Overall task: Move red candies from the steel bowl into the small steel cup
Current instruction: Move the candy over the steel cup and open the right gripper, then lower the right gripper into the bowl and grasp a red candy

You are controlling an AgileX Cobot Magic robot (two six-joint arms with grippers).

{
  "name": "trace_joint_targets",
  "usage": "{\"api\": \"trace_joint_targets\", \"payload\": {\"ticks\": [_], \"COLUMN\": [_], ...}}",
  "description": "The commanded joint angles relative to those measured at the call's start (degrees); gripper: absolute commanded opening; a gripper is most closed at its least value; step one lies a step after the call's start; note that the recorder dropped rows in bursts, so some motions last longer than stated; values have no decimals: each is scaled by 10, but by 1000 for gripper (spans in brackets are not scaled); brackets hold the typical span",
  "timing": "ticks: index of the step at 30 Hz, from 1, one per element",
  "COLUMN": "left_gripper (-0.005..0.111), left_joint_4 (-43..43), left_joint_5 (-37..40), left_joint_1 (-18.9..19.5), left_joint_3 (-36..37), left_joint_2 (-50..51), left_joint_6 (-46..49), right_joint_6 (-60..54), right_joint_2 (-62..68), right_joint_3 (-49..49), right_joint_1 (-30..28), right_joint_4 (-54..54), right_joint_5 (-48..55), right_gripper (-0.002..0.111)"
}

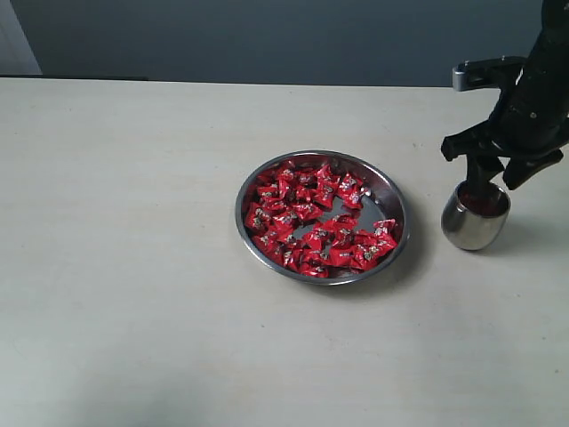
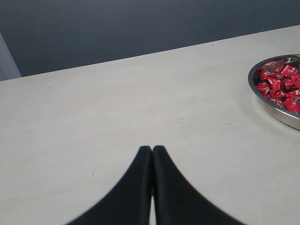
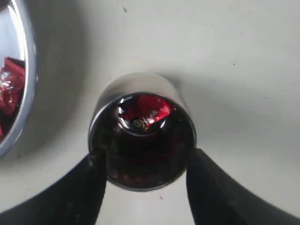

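Steel gleams in two places on the pale tabletop (image 1: 133, 267): the steel bowl (image 1: 370, 213) sits near the middle, and the small steel cup (image 1: 471, 229) stands upright to its right, with a strip of bare surface between them. Most of the red candies (image 1: 316, 222) lie loose in the bowl, spread over its floor, with a patch of bare metal showing toward the right side. The right end effector (image 1: 498, 182) hangs directly over the cup's mouth, pointing down. In the right wrist view this end effector (image 3: 145, 157) is parted wide enough to straddle the cup (image 3: 136, 83), with one dark finger (image 3: 89, 187) on each side of the rim. Nothing is held between them, and whether they touch the rim cannot be told. Inside the cup lies at least one red candy (image 3: 147, 110), its printed wrapper catching light, and red glints show on the dark inner sides. An edge of the bowl (image 3: 28, 70) with a few candies shows beside the cup in that view. The left end effector (image 2: 152, 154) is out of the exterior view. Its own wrist view shows two black fingers pressed together tip to tip, gripping nothing, above bare tabletop, with the bowl's rim (image 2: 276, 112) and some candies (image 2: 281, 86) well apart from it.
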Motion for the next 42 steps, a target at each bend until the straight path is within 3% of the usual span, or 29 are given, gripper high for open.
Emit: {"api": "trace_joint_targets", "payload": {"ticks": [1, 7, 14, 28, 38, 42], "left_gripper": [0, 0, 0, 0, 0, 0], "left_joint_4": [-1, -1, -1, -1, -1, -1], "left_joint_5": [-3, -3, -3, -3, -3, -3], "left_joint_1": [-2, -2, -2, -2, -2, -2], "left_joint_3": [-1, -1, -1, -1, -1, -1], "left_joint_2": [-2, -2, -2, -2, -2, -2], "left_joint_6": [-3, -3, -3, -3, -3, -3], "right_joint_6": [1, -112, -135, -135, -134, -134], "right_joint_2": [-1, 8, 63, 151, 171, 171], "right_joint_3": [-30, -36, -36, -37, -55, -55], "right_joint_1": [-3, 50, 123, 127, 127, 127], "right_joint_4": [80, 225, 198, 180, 174, 173], "right_joint_5": [-4, -37, -129, -240, -229, -219], "right_gripper": [46, 46, 46, 46, 46, 31]}}
